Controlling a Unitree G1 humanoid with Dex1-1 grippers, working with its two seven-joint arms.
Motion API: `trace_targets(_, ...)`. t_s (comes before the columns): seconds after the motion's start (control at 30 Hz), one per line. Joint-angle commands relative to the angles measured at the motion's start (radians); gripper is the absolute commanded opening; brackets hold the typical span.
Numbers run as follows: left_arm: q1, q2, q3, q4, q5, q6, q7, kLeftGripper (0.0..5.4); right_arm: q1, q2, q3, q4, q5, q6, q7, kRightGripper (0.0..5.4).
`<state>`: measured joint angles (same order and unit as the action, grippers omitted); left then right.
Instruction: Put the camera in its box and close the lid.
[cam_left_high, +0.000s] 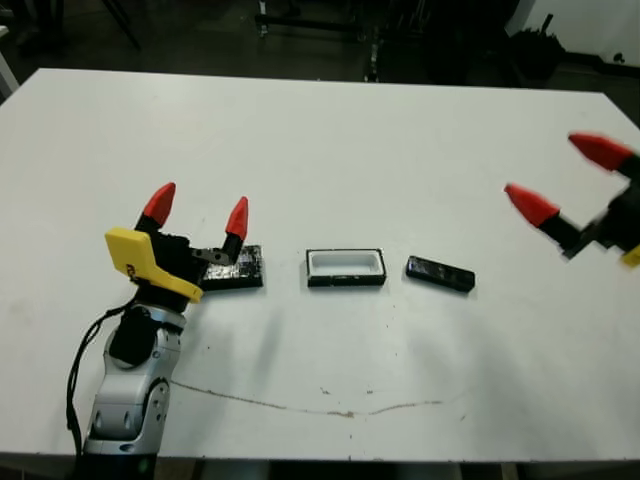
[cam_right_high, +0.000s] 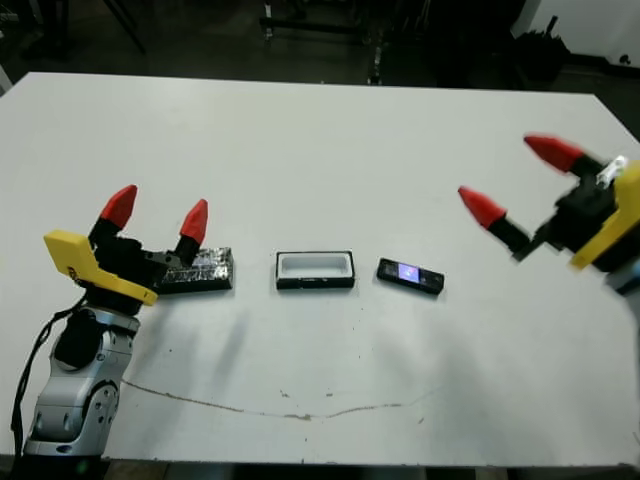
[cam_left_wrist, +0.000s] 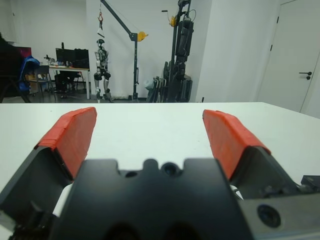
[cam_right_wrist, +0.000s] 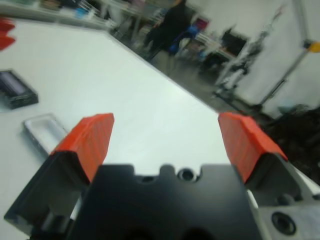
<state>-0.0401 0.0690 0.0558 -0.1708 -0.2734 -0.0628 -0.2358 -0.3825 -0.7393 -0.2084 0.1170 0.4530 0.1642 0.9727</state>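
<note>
Item: camera (cam_left_high: 440, 273). It is lying flat on the white counter (cam_left_high: 320, 140), just to the right of the box, apart from it and slightly askew.

Item: box (cam_left_high: 346, 267). We are seeing it open, white lining up, nothing in it, sitting between the camera and the lid.

Item: lid (cam_left_high: 232, 270). It is resting foil face up at the left end of the row, partly hidden behind our left pincer (cam_left_high: 198, 209).

Left pincer: we are holding it spread wide and gripping nothing, parked at the lid's near left end.

Right pincer (cam_left_high: 567, 177): we are holding it agape and gripping nothing, raised off the counter, well apart from the camera and to its right.

Step in hand, as we judge it: the first one, reaching for the camera; nothing is packed yet.

Next move, as we judge it: bringing the right pincer leftward and down to straddle the camera across its narrow width, since the bar is slim and glossy.
</note>
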Motion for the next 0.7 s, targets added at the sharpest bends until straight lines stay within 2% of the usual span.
trace_targets(0.03, 0.007, 0.001, -0.004, -0.001, 0.011, 0.011, 0.007, 5.40, -0.113, -0.028, 0.077, 0.139, -0.040, 0.015, 0.113, 5.39)
trace_targets(0.2, 0.009, 0.002, -0.003, -0.001, 0.014, 0.011, 0.007, 5.40, -0.289, -0.009, 0.202, 0.386, -0.121, 0.015, 0.289, 5.39)
trace_targets(0.37, 0.008, 0.003, -0.003, -0.002, 0.009, 0.013, 0.003, 5.40, -0.410, 0.024, 0.287, 0.565, -0.209, -0.039, 0.411, 5.39)
trace_targets(0.53, 0.009, 0.004, -0.005, -0.005, 0.018, 0.015, 0.009, 5.40, -0.476, 0.051, 0.352, 0.637, -0.287, -0.050, 0.468, 5.39)
trace_targets(0.7, 0.009, -0.001, -0.004, -0.003, 0.003, 0.021, 0.005, 5.40, -0.483, 0.079, 0.382, 0.666, -0.341, -0.103, 0.482, 5.39)
